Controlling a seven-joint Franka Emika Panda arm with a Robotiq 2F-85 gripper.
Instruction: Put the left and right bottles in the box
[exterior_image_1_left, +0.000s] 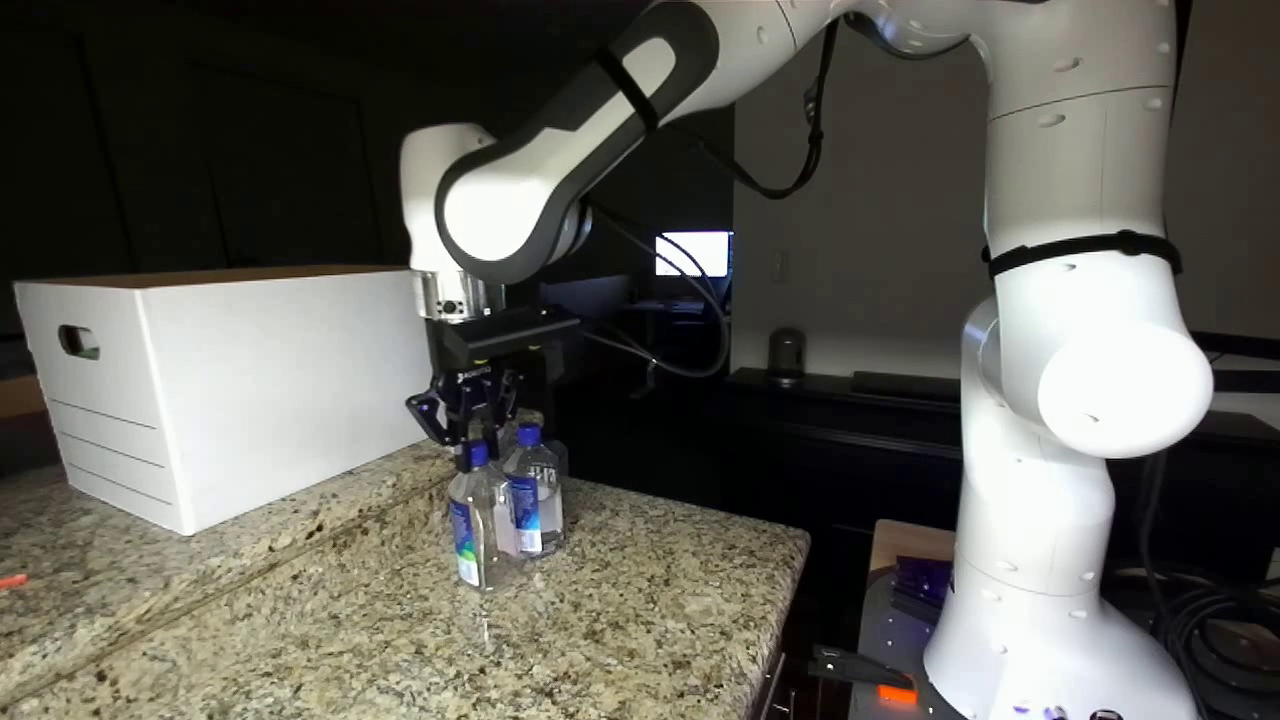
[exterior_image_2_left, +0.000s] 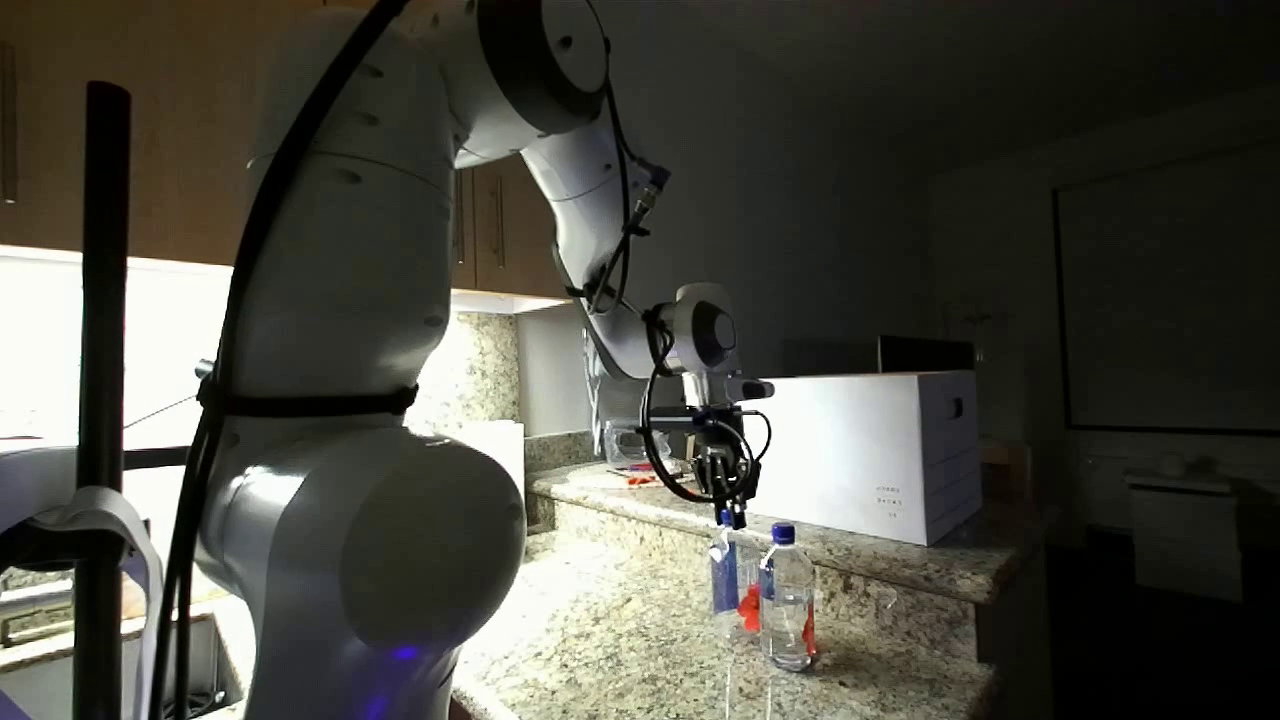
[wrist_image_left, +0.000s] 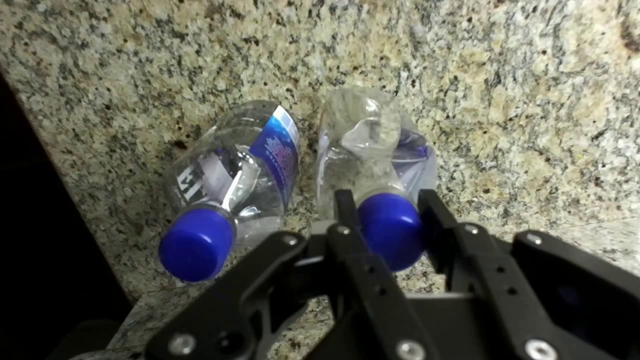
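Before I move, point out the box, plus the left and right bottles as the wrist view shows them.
Box (exterior_image_1_left: 285, 395): in an exterior view, on its long side.
Left bottle (wrist_image_left: 234, 187): wrist view, on its clear body.
Right bottle (wrist_image_left: 371, 162): wrist view, on its clear body.

- The Franka Panda's base (exterior_image_1_left: 1045, 620) is standing upright, with the shoulder (exterior_image_1_left: 1120, 385) and upper arm (exterior_image_1_left: 1080, 170) rising nearly vertically above it.
- The elbow (exterior_image_2_left: 545, 60) is bending close to the top edge in both exterior views.
- The forearm (exterior_image_1_left: 590, 140) is sloping down from the elbow.
- The wrist (exterior_image_1_left: 490, 215) is sitting at the forearm's lower end, its silver flange (exterior_image_1_left: 437, 297) facing downward.
- The Robotiq gripper (wrist_image_left: 386, 202) is hanging below, pointing down.
- In the wrist view, its two black fingers (wrist_image_left: 345, 209) are standing nearly parallel, leaving a narrow gap.
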